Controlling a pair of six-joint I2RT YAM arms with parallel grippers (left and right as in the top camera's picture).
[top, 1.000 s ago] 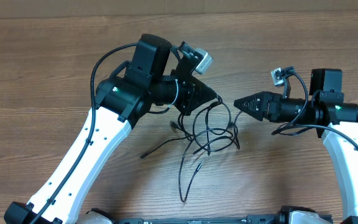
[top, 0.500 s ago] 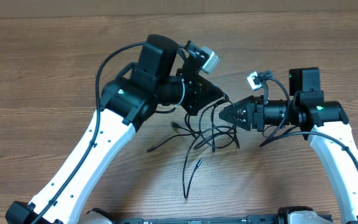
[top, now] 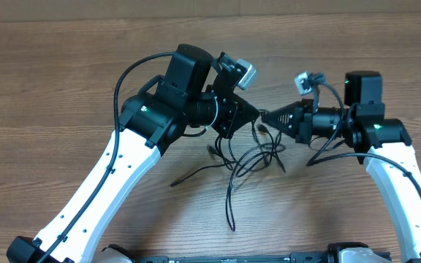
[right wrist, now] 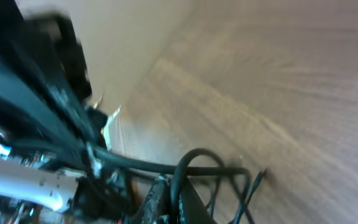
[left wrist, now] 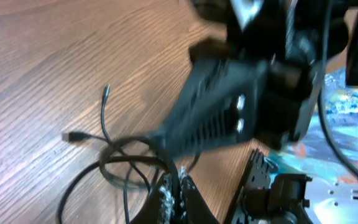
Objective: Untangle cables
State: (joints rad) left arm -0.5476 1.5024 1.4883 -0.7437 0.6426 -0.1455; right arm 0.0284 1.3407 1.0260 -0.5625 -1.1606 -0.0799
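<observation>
Centrally, cables dangling beneath left end effector, right end effector, both clamped on strands.

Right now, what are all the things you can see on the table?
table: one, brown wood, under everything
cables: a few, thin and black, tangled in the middle below the two gripper tips
left arm: one, white and black, reaching in from the bottom left
right arm: one, white and black, reaching in from the bottom right
left gripper: one, black, shut, apparently pinching a cable above the tangle
right gripper: one, black, shut, nearly tip to tip with the left, apparently on a cable too
</observation>
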